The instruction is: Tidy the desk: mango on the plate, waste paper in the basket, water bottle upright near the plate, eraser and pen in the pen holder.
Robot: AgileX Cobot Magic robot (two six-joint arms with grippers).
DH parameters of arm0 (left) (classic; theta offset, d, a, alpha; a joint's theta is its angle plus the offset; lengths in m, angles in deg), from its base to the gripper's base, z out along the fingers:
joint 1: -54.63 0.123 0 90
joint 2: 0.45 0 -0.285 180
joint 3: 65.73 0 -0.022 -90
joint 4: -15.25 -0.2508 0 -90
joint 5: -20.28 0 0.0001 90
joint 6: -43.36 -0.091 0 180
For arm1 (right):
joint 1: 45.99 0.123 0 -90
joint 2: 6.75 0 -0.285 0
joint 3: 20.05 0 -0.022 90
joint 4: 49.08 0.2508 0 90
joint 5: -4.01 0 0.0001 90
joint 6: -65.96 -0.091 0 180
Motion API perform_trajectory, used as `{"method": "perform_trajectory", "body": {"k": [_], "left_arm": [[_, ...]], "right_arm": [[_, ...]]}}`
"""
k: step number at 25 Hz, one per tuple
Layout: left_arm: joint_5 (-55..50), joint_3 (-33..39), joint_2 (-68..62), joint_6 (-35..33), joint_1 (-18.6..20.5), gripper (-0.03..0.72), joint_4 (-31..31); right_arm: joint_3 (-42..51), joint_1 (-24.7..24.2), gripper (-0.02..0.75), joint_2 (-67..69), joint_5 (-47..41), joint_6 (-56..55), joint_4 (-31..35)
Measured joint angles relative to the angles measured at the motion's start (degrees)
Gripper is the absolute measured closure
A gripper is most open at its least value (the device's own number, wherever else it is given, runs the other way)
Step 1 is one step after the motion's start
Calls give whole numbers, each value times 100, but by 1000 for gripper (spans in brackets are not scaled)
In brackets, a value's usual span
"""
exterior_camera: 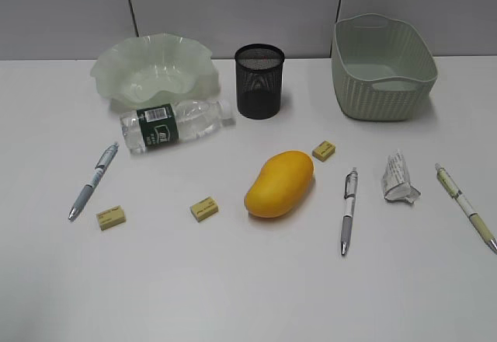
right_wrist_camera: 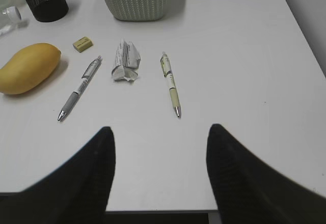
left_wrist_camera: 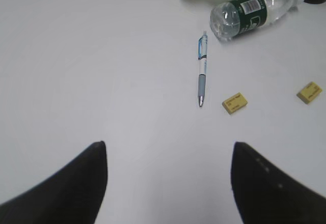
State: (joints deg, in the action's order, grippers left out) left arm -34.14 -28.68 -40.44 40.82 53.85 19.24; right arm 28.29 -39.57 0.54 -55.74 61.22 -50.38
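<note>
Yellow-orange mango (exterior_camera: 279,184) lies on its side on the white desk (exterior_camera: 248,295), near centre, touching nothing. Three small yellow erasers: one just behind-right of the mango (exterior_camera: 324,151), one to its left (exterior_camera: 203,209), one further left (exterior_camera: 111,218). Three pens lie flat: grey-barrelled pen (exterior_camera: 349,211) right of the mango, blue-grey pen (exterior_camera: 92,180) at far left, pale yellow-green pen (exterior_camera: 466,207) at far right. Waste paper (exterior_camera: 399,179), crumpled, sits between the centre-right pen and the far-right pen, apart from both.

Water bottle (exterior_camera: 175,126) lies on its side, cap pointing toward the pen holder (exterior_camera: 260,80), just in front of the plate (exterior_camera: 154,70). Plate at back left, pen holder upright at back centre, basket (exterior_camera: 382,66) at back right; nothing visible inside the plate or basket, pen holder interior not clear.

Left gripper (left_wrist_camera: 168,183): jaws spread wide, nothing between them, hovering over bare desk short of the blue-grey pen; no contact seen.

Right gripper (right_wrist_camera: 160,173): jaws apart, a little narrower than the left, holding nothing, above the desk's near edge with the waste paper and two pens ahead of it
</note>
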Motion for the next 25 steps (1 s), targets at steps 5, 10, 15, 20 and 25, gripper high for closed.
{"method": "perform_trajectory", "body": {"k": [5, 10, 15, 20, 25], "left_arm": [[137, 0, -415, 0, 0, 117, 231], [224, 0, -917, 0, 0, 117, 452], [393, 0, -1383, 0, 0, 117, 503], [586, 0, -1965, 0, 0, 117, 510], [848, 0, -2417, -31, 0, 117, 512]], "right_arm": [[0, 0, 279, 0, 0, 0, 0], [0, 0, 279, 0, 0, 0, 0], [0, 0, 279, 0, 0, 0, 0], [0, 0, 279, 0, 0, 0, 5], [0, 0, 279, 0, 0, 0, 5]]}}
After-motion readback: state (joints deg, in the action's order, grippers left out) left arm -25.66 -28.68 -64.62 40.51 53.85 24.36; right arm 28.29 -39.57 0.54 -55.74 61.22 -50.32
